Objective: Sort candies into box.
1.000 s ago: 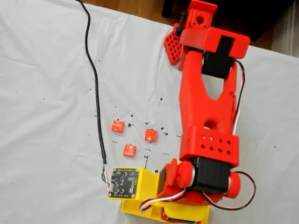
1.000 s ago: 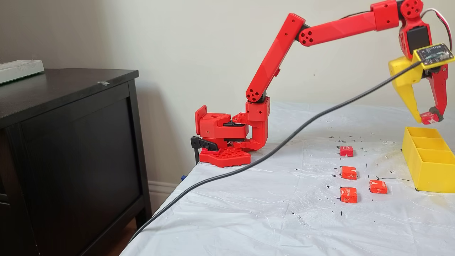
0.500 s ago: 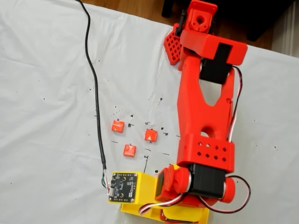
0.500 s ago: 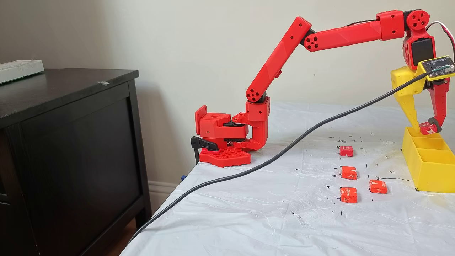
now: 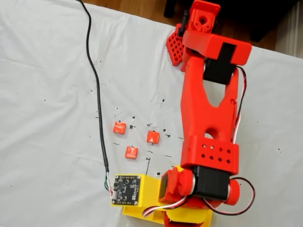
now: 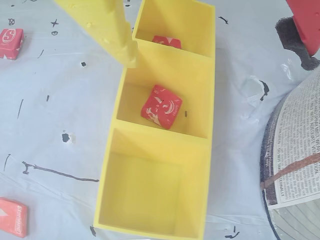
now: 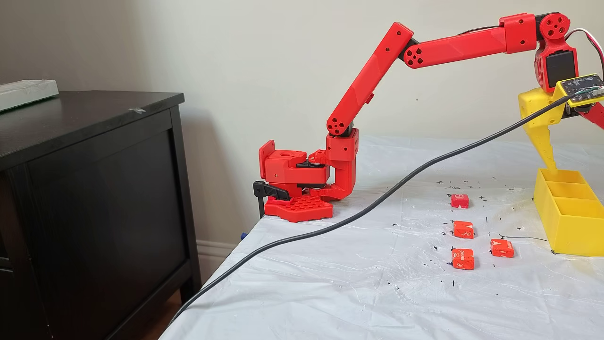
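Candy [image 6: 161,106] lying tilted on the floor of the box's [image 6: 200,150] middle compartment, clear of the walls; a second piece [image 6: 166,41] in the end compartment under the yellow finger's side, half hidden by the divider; third compartment bare. End effector [image 6: 210,50] spread wide and empty directly above the box, yellow fingertip [image 6: 127,57] low beside the box's long wall, red finger [image 6: 305,22] well off past the opposite wall. Four more candies [image 7: 463,229] loose on the bench [image 7: 330,283] beside the box. Likely trouble from here: yellow tip clipping the rim on the way out and nudging or tipping so light a tray, if swung sideways before lifting. Also black cable [image 7: 377,200] trailing across the bench near the loose pieces, liable to sweep them off their marks on a low reach.
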